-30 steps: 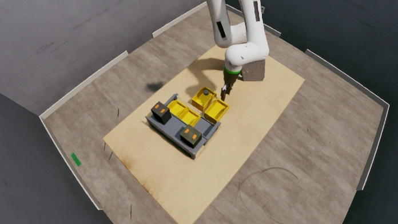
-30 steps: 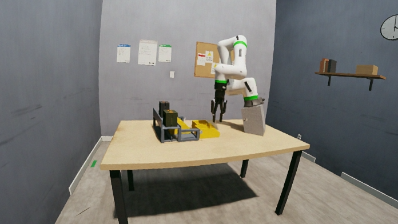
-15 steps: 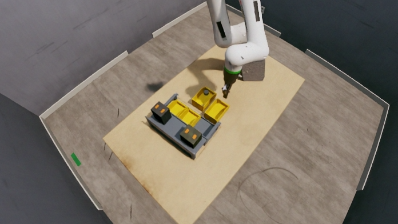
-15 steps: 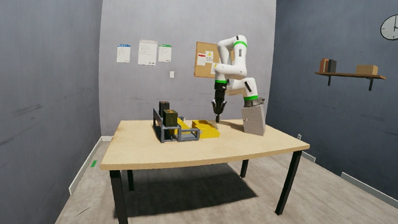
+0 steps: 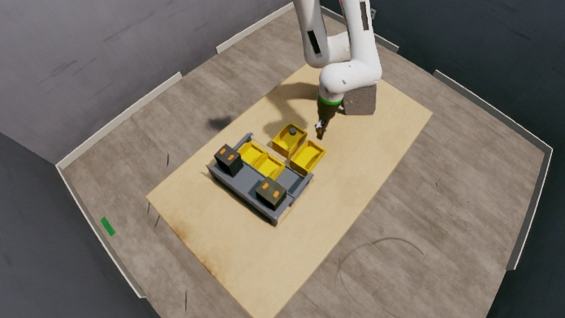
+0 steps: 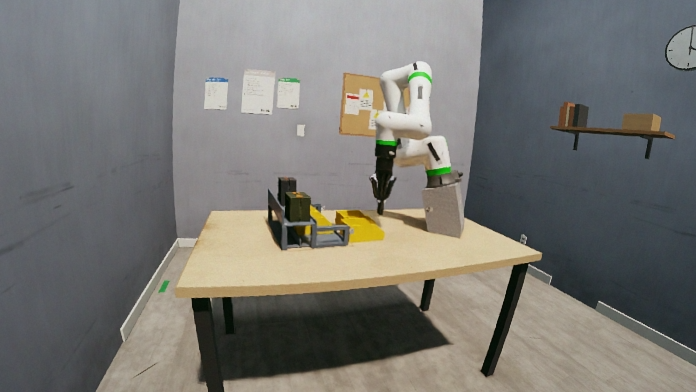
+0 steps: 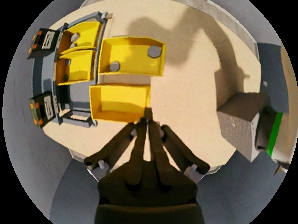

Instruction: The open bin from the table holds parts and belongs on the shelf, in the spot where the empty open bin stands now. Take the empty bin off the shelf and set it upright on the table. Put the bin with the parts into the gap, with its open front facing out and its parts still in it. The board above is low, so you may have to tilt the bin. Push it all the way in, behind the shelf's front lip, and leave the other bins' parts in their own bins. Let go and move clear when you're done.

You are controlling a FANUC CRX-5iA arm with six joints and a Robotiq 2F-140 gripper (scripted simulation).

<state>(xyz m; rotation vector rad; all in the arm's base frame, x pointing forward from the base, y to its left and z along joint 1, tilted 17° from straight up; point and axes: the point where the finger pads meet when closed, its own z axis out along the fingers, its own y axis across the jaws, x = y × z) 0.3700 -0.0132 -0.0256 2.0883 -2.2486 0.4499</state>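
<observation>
Wooden tabletop (image 5: pixel 345 195) (image 6: pixel 350 270) (image 7: pixel 180 100) everywhere; wall clock (image 6: pixel 687 48) only in the exterior view.

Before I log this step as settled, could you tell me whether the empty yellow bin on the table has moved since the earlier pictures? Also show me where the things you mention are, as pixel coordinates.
No, the empty yellow bin (image 5: pixel 308 156) (image 7: pixel 120 102) sits in the same place beside the grey shelf (image 5: pixel 243 188) (image 7: pixel 44 73).
</observation>
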